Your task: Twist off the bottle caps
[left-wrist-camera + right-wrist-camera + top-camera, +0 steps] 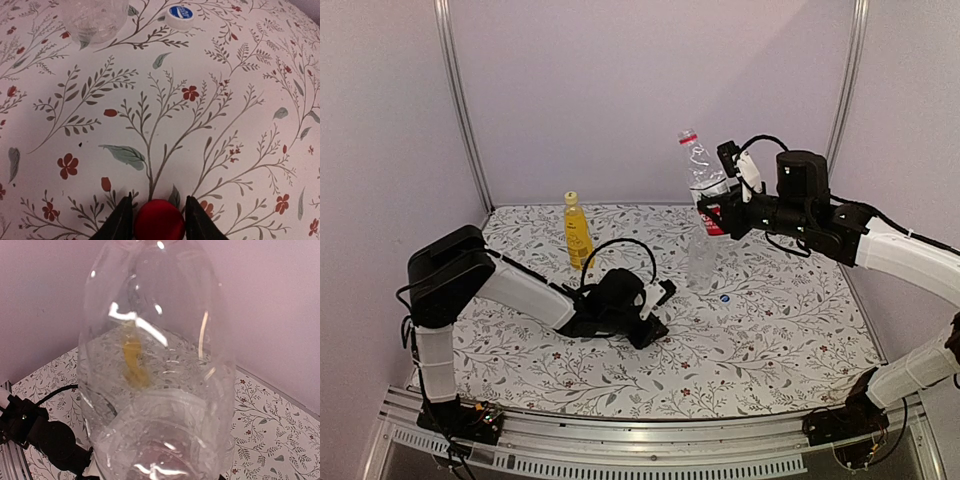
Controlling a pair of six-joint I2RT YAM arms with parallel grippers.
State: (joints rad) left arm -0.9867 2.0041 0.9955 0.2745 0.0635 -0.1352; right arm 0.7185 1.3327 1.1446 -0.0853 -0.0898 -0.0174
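My right gripper (pixel 713 208) is shut on the clear bottle with the red label (pixel 703 180) and holds it upright, well above the table. That bottle fills the right wrist view (pixel 155 365) and hides the fingers there. My left gripper (pixel 663 293) is low on the table, its jaws opening around the red cap (pixel 159 220). The unlabelled clear bottle (pixel 701 262) stands mid-table, its base also in the left wrist view (pixel 95 17). The blue-white cap (pixel 723 297) lies beside it (pixel 180 15). The yellow bottle (pixel 577 232) stands at the back left with its yellow cap (pixel 571 198) on.
The table has a floral cloth (pixel 790 330). Pink walls and metal posts (pixel 460 100) close in the back and sides. The left arm's black wrist and cable (pixel 45 435) show below the held bottle.
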